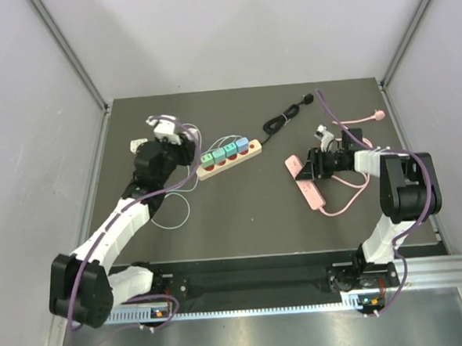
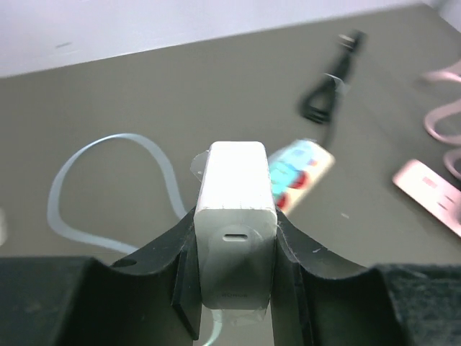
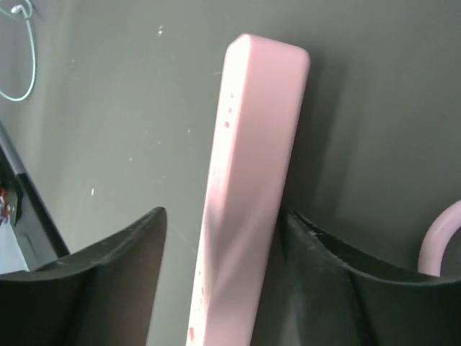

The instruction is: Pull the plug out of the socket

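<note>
Robotics lab test cell, we judge; plain white panel walls close the upper frame on three sides, joined by bare aluminium struts at upper left and upper right; a dark matte tabletop fills the centre; along the bottom edge a slotted metal rail carries the left arm and right arm, purple cable bundles strung along both.

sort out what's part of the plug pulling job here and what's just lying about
Job in hand:
- white plug, clamped in the left gripper
- multicoloured power strip, just beyond it
- possibly the pink power strip, straddled by the open right gripper

Lying about:
- black cable, coiled at the far side
- thin pale cable, lying in a loop
</note>
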{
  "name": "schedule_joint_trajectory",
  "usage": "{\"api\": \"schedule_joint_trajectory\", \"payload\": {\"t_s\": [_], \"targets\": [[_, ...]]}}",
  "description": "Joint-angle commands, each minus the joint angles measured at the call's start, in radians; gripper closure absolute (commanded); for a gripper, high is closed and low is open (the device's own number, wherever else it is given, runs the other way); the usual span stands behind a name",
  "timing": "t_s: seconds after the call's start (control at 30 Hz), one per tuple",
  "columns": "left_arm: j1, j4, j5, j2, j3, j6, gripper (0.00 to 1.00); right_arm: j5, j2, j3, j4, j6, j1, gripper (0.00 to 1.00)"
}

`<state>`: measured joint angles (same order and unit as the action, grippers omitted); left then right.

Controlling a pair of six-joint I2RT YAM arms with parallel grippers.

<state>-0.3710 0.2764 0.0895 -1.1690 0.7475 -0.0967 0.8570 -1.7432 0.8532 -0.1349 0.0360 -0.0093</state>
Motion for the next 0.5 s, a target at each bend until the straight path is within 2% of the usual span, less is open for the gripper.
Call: {"api": "schedule_joint_trajectory", "payload": {"t_s": [0.0,0.23,0.47], "targets": [[0.104,0.115,0.016,0.060,-0.040,-0.142,1.00,-0.048,0.017,0.055,-0.015,0.059,0.002,0.35],[0.279,0.132,0.039,0.057,-0.056,-0.261,1.00,-0.107,0.085,0.060,-0.029,0.096,-0.001,0.26],[0.418,0.168,0.029,-0.049,-0.046,-0.403,1.00,-0.104,0.229,0.089,-0.114,0.208,-0.031,0.18]]}}
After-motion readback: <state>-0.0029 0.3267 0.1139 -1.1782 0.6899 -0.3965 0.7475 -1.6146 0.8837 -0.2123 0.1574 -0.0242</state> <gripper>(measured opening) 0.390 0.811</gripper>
